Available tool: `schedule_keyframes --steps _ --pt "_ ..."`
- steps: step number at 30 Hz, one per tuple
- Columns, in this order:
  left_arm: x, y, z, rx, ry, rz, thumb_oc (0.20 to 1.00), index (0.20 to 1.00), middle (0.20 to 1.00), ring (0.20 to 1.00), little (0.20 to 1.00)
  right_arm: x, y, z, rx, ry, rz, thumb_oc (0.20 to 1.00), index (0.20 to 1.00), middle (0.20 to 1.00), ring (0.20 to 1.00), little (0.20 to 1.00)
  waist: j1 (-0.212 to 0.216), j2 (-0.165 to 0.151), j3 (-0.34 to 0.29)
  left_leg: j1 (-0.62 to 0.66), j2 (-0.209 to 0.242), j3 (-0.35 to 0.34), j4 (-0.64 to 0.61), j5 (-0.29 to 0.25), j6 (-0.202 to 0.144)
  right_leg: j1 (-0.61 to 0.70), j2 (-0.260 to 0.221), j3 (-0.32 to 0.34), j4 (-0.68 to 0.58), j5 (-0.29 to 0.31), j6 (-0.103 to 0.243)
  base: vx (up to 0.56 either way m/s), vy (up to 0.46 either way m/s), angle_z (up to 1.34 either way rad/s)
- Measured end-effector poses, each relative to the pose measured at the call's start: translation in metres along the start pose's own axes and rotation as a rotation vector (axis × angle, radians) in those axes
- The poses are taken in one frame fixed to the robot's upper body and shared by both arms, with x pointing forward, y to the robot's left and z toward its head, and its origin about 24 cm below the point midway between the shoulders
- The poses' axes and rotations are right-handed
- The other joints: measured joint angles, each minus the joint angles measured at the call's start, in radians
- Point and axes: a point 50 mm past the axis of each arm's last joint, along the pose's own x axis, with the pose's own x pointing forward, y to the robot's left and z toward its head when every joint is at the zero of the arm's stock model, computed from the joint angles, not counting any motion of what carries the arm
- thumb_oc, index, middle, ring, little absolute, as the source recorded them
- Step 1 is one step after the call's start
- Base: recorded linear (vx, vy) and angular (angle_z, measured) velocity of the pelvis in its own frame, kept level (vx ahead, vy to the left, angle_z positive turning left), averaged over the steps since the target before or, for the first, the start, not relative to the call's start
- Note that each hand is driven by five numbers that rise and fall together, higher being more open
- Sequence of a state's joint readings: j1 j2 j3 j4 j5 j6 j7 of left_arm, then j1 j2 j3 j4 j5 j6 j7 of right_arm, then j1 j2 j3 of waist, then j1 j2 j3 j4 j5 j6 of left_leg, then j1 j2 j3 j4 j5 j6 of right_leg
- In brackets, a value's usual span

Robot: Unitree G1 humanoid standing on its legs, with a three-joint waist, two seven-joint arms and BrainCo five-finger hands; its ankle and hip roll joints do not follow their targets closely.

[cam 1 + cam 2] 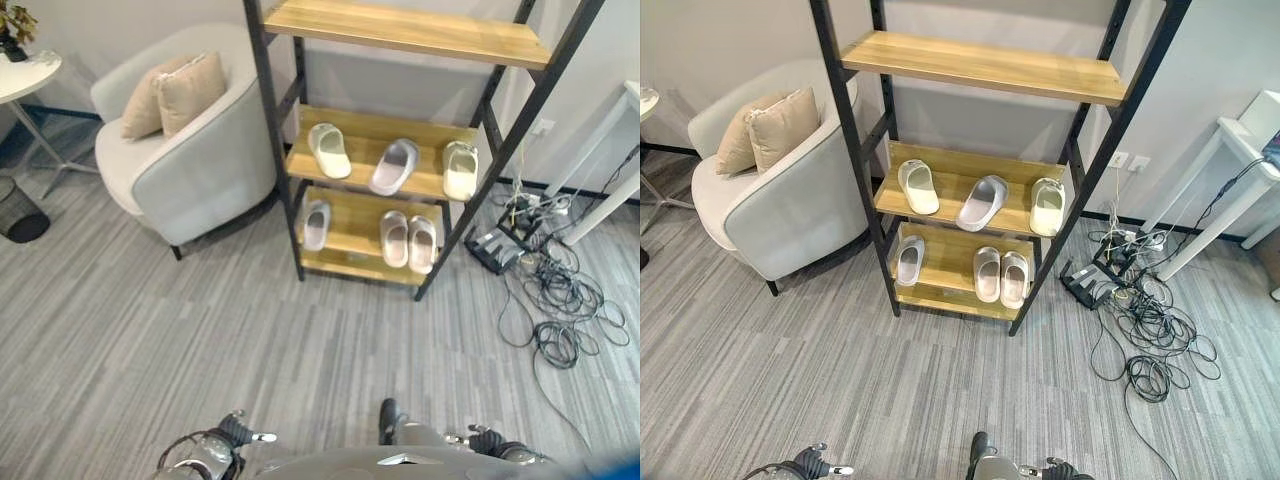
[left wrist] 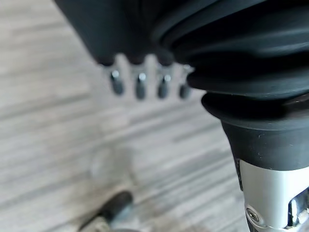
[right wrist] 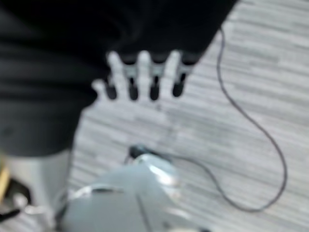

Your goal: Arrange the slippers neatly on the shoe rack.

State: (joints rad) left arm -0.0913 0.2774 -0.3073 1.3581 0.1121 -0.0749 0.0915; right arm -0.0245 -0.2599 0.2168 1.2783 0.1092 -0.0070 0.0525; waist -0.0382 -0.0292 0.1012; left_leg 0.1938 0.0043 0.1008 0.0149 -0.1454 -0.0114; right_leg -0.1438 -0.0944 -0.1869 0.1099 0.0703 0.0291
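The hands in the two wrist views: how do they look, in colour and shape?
Both look alike. The left hand has a dark ribbed cover, with silver fingers with dark tips in a row. The right hand has the same dark cover and the same fingers.

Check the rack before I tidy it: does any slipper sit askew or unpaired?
Yes. On the middle shelf the grey slipper lies slanted between two cream slippers that sit apart. On the bottom shelf one grey slipper sits alone, left of a neat pair.
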Motion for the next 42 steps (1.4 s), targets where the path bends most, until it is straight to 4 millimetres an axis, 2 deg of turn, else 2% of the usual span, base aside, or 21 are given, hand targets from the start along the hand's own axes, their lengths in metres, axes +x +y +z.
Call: schedule_keyframes --steps 6,10,11,12,13,14,15,16,17,18,19,21,22,24,26,29,31,33,35,37,42 --pt "-0.002 -0.009 -0.009 -0.084 0.041 -0.01 1.0 1.0 1.0 1.0 1.0 -0.003 -0.019 -0.006 -0.007 0.017 -0.043 1.0 1.0 1.0 1.0 1.0 0.018 0.056 -0.058 -0.009 0.088 -0.009 0.123 -0.003 -0.029 0.126 0.094 -0.02 -0.12 -0.019 -0.049 0.11 -0.263 0.07" --pt "-0.001 -0.013 -0.002 -0.096 0.027 -0.018 1.0 1.0 1.0 1.0 1.0 -0.003 -0.018 -0.007 -0.03 0.015 -0.041 1.0 1.0 1.0 1.0 1.0 0.033 -0.004 -0.047 -0.161 0.104 -0.034 0.38 0.045 -0.133 0.145 0.1 -0.05 -0.143 -0.033 -0.1 0.01 -0.235 0.34" --pt "0.0 -0.009 0.006 -0.094 0.001 -0.007 1.0 1.0 1.0 1.0 1.0 -0.003 -0.017 -0.01 -0.027 0.025 -0.038 1.0 1.0 1.0 1.0 1.0 0.028 -0.029 -0.034 -0.249 0.115 -0.014 0.519 0.077 -0.152 0.136 0.089 -0.079 -0.146 -0.046 -0.108 0.09 -0.067 0.54" --pt "0.001 -0.007 0.013 -0.096 -0.028 -0.001 1.0 1.0 1.0 1.0 1.0 -0.002 -0.012 -0.009 -0.027 0.03 -0.03 1.0 1.0 1.0 1.0 1.0 0.035 -0.048 -0.021 -0.314 0.13 0.041 0.613 0.126 -0.137 0.152 0.088 -0.074 -0.184 -0.053 -0.098 0.18 0.038 0.25" --pt "0.001 -0.004 0.018 -0.094 -0.054 0.009 1.0 1.0 1.0 1.0 1.0 -0.001 -0.011 -0.007 -0.03 0.049 -0.034 1.0 1.0 1.0 1.0 1.0 0.055 -0.03 -0.015 -0.328 0.191 0.08 0.494 0.123 -0.117 0.137 0.109 -0.102 -0.155 -0.113 -0.054 0.19 0.121 0.05" --pt "0.002 0.002 0.021 -0.09 -0.064 0.035 1.0 1.0 1.0 1.0 1.0 0.0 -0.009 -0.004 -0.029 0.038 -0.038 1.0 1.0 1.0 1.0 1.0 0.042 -0.037 0.01 -0.303 0.191 0.06 0.333 0.121 -0.123 0.134 0.111 -0.1 -0.141 -0.071 -0.098 0.21 0.143 0.14" --pt "0.002 0.001 0.02 -0.084 -0.059 0.035 1.0 1.0 1.0 1.0 1.0 0.0 -0.008 -0.004 -0.03 0.033 -0.038 1.0 1.0 1.0 1.0 1.0 0.034 -0.041 0.013 -0.291 0.185 0.05 0.177 0.132 -0.128 0.139 0.116 -0.099 -0.155 -0.077 -0.089 0.25 0.197 0.15" --pt "0.001 -0.009 0.019 -0.062 -0.047 0.011 1.0 1.0 1.0 1.0 1.0 0.0 -0.012 0.0 -0.032 0.028 -0.049 1.0 1.0 1.0 1.0 1.0 0.055 0.01 0.015 -0.284 0.228 -0.005 -0.077 0.206 -0.152 0.133 0.159 -0.112 -0.122 -0.13 -0.043 0.19 0.152 -0.1" --pt "0.002 -0.011 0.025 -0.067 -0.063 0.013 1.0 1.0 1.0 1.0 1.0 0.0 -0.018 0.007 -0.031 0.015 -0.069 1.0 1.0 1.0 1.0 1.0 0.061 0.057 0.035 -0.305 0.298 -0.08 -0.115 0.226 -0.179 0.074 0.164 -0.115 0.125 -0.176 -0.12 0.29 0.251 -0.13" --pt "0.002 -0.005 0.023 -0.074 -0.057 0.029 1.0 1.0 1.0 1.0 1.0 0.001 -0.016 0.01 -0.028 0.001 -0.068 1.0 1.0 1.0 1.0 1.0 0.053 0.023 0.042 -0.334 0.295 -0.09 -0.114 0.241 -0.187 0.1 0.143 -0.031 0.132 -0.277 -0.149 0.21 0.2 0.04" --pt "0.001 -0.008 0.018 -0.093 -0.041 0.026 1.0 1.0 1.0 1.0 1.0 0.0 -0.018 0.01 -0.024 -0.006 -0.075 1.0 1.0 1.0 1.0 1.0 0.051 0.028 0.04 -0.334 0.297 -0.082 -0.099 0.253 -0.166 0.122 0.147 -0.025 0.121 -0.275 -0.094 0.27 0.291 -0.16" --pt "-0.001 -0.014 -0.001 -0.091 0.019 0.013 1.0 1.0 1.0 1.0 1.0 0.0 -0.019 0.007 -0.023 0.001 -0.083 1.0 1.0 1.0 1.0 1.0 0.062 0.02 0.001 -0.324 0.257 -0.075 -0.05 0.255 -0.165 0.15 0.134 0.015 0.061 -0.263 -0.067 0.22 0.282 -0.51" --pt "-0.002 -0.014 -0.004 -0.084 0.038 0.011 1.0 1.0 1.0 1.0 1.0 0.0 -0.02 0.005 -0.025 0.003 -0.093 1.0 1.0 1.0 1.0 1.0 0.049 0.032 -0.017 -0.3 0.205 -0.051 -0.039 0.262 -0.147 0.189 0.128 0.02 0.008 -0.236 -0.056 0.24 0.33 -0.43" --pt "-0.001 -0.013 -0.003 -0.084 0.035 0.011 1.0 1.0 1.0 1.0 1.0 -0.001 -0.018 0.0 -0.028 0.019 -0.088 1.0 1.0 1.0 1.0 1.0 0.052 0.033 -0.022 -0.27 0.178 -0.036 -0.048 0.269 -0.137 0.218 0.122 0.037 -0.027 -0.214 -0.057 0.2 0.33 -0.27" --pt "-0.001 -0.013 -0.001 -0.085 0.026 0.011 1.0 1.0 1.0 1.0 1.0 -0.002 -0.021 -0.004 -0.027 0.023 -0.097 1.0 1.0 1.0 1.0 1.0 0.052 0.053 -0.039 -0.225 0.157 0.002 -0.063 0.269 -0.078 0.236 0.101 0.047 -0.024 -0.225 -0.037 0.11 0.259 -0.21" --pt "0.002 0.01 0.011 -0.075 -0.009 0.068 1.0 1.0 1.0 1.0 1.0 0.001 -0.003 0.009 -0.015 -0.027 -0.053 1.0 1.0 1.0 1.0 1.0 0.053 -0.014 -0.076 -0.204 0.035 0.054 -0.076 0.219 0.0 0.204 -0.028 0.058 0.039 -0.257 0.018 0.12 0.347 -0.22" --pt "0.003 0.022 0.017 -0.07 -0.041 0.099 1.0 1.0 1.0 1.0 1.0 0.002 0.002 0.016 0.007 -0.049 -0.037 1.0 1.0 1.0 1.0 1.0 0.052 -0.004 -0.07 -0.19 0.007 0.057 -0.074 0.201 0.031 0.184 -0.074 0.033 0.117 -0.272 0.047 0.06 0.329 -0.07" --pt "0.003 0.018 0.022 -0.031 -0.055 0.084 1.0 1.0 1.0 1.0 1.0 0.002 -0.003 0.027 0.002 -0.077 -0.041 1.0 1.0 1.0 1.0 1.0 0.036 0.028 -0.035 -0.172 -0.007 0.077 -0.068 0.173 0.069 0.007 -0.138 0.034 0.471 -0.218 0.107 0.1 0.28 -0.12" --pt "0.003 0.013 0.015 -0.012 -0.039 0.072 1.0 1.0 1.0 1.0 1.0 0.002 0.001 0.018 0.004 -0.047 -0.028 1.0 1.0 1.0 1.0 1.0 0.024 0.032 -0.03 -0.154 -0.026 0.064 -0.065 0.151 0.097 -0.031 -0.168 0.039 0.482 -0.223 0.108 0.13 0.091 -0.09" --pt "0.001 0.005 0.007 0.0 -0.011 0.048 1.0 1.0 1.0 1.0 1.0 0.001 0.005 0.007 0.01 -0.021 -0.016 1.0 1.0 1.0 1.0 1.0 0.022 0.037 -0.022 -0.123 -0.022 0.062 -0.1 0.158 0.109 -0.018 -0.17 0.005 0.272 -0.215 0.113 0.07 -0.042 -0.05" --pt "0.0 0.004 0.001 -0.003 0.0 0.043 1.0 1.0 1.0 1.0 1.0 0.001 0.006 0.003 0.015 -0.011 -0.011 1.0 1.0 1.0 1.0 1.0 -0.003 -0.006 -0.01 -0.102 -0.026 0.041 -0.105 0.171 0.065 0.033 -0.151 0.038 -0.072 -0.049 0.145 0.03 -0.074 0.27"
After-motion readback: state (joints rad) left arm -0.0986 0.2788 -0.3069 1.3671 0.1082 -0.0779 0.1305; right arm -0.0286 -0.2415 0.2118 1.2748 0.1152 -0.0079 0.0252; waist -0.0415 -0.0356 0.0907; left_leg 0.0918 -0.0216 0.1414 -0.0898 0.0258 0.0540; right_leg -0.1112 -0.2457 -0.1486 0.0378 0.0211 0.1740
